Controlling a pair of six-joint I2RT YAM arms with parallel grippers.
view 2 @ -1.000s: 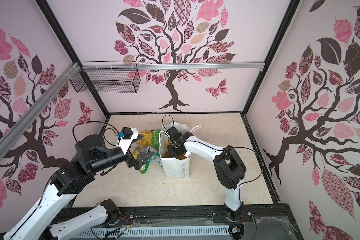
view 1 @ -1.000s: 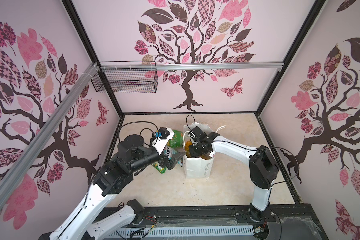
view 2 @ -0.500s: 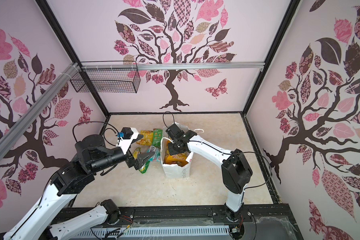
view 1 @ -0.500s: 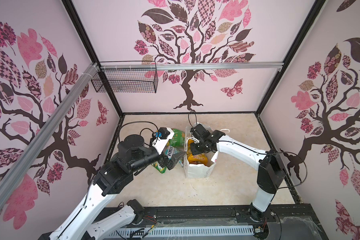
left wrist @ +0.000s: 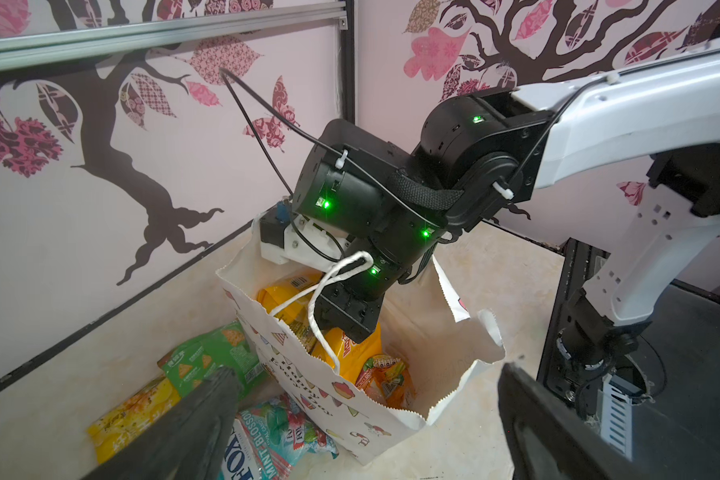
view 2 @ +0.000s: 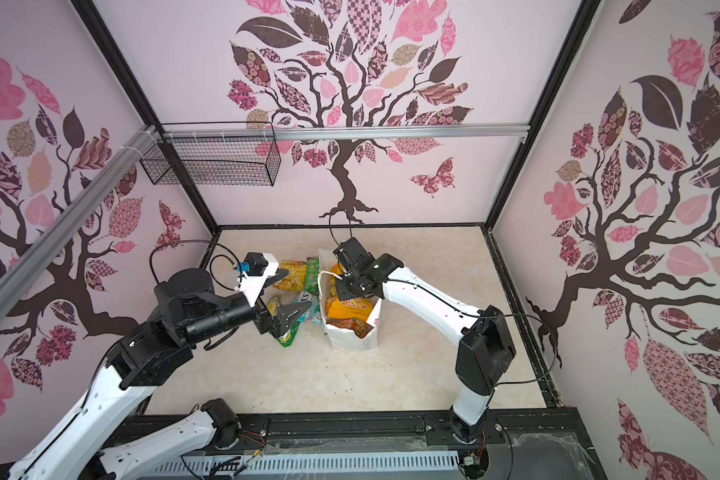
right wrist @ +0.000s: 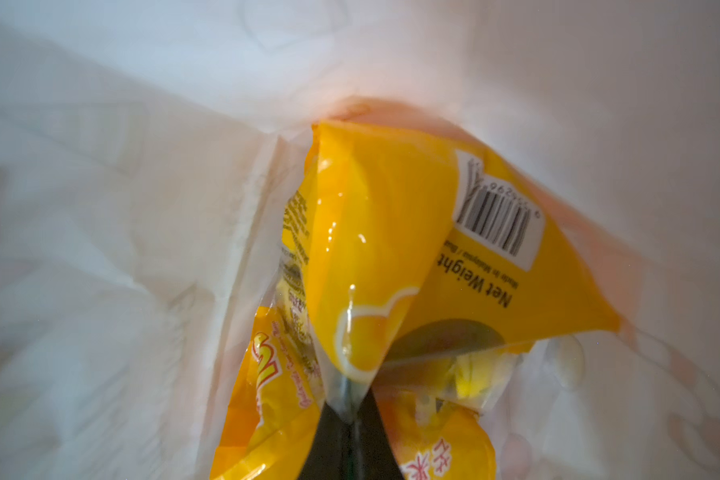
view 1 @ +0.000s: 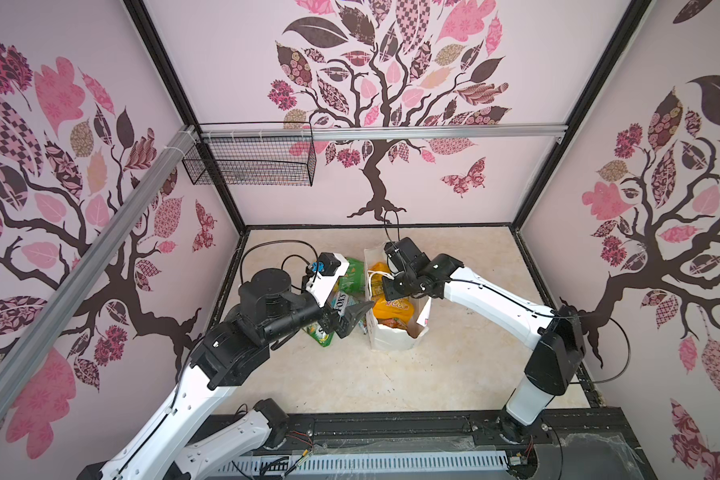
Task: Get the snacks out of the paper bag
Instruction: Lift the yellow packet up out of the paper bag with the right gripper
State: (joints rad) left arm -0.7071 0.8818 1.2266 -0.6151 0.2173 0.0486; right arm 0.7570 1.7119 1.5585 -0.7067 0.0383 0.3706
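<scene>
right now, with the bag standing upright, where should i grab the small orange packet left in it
Probably its upper edge, coming straight down through the open mouth of the paper bag. The small orange packet sits low inside, walled in by paper, so no side approach exists. The right gripper, shut on the yellow packet, should clear out first.

Readable print on two snack packets

You could read "Net Weight" beside a barcode on the yellow packet point(right wrist: 412, 249), and "MINT BLOSSOM" with "FOX" stood on the teal packet point(left wrist: 279, 436).
</scene>
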